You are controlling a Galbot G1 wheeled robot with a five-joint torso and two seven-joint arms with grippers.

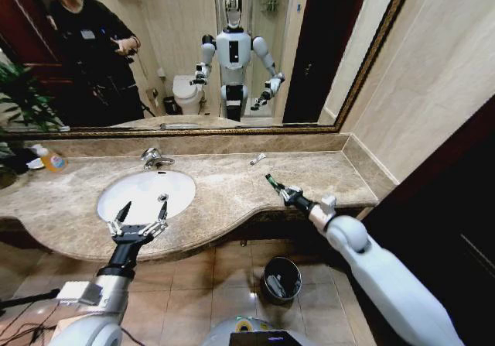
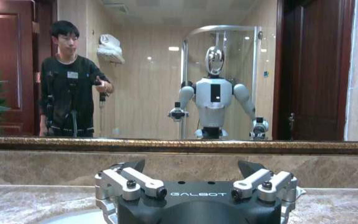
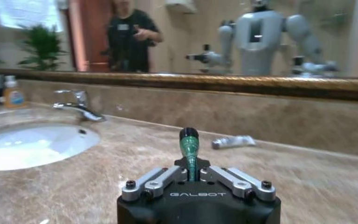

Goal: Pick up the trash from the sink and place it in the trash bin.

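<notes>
While the right gripper [image 1: 283,192] sits mid-right of the head view above the marble counter [image 1: 232,187], its fingers are closed narrow on a dark green tube [image 1: 272,182], pinched at one end with the long axis running straight out past the fingertips, toward the mirror. In the right wrist view the same tube [image 3: 189,149] stands clamped between the two fingers [image 3: 157,182], cap end outward. Key relation: the trash bin [image 1: 281,279] stands on the floor at lower centre of the head view, below the counter edge and nearer the robot than the gripper; judged from this, the held tube has to come back off the counter and down toward lower centre, and the right arm is the nearer one to the bin. Release should probably wait until the tube is over the bin's rim, since a long thin item held by one end could tip out sideways. A second white tube [image 1: 257,159] lies flat on the counter near the back wall, upper centre, apart from the gripper; also seen in the right wrist view [image 3: 233,141]. The left gripper [image 1: 139,220] hovers at lower left over the near rim of the sink [image 1: 116,191], fingers spread wide, holding nothing. No trash is discernible inside the basin.
</notes>
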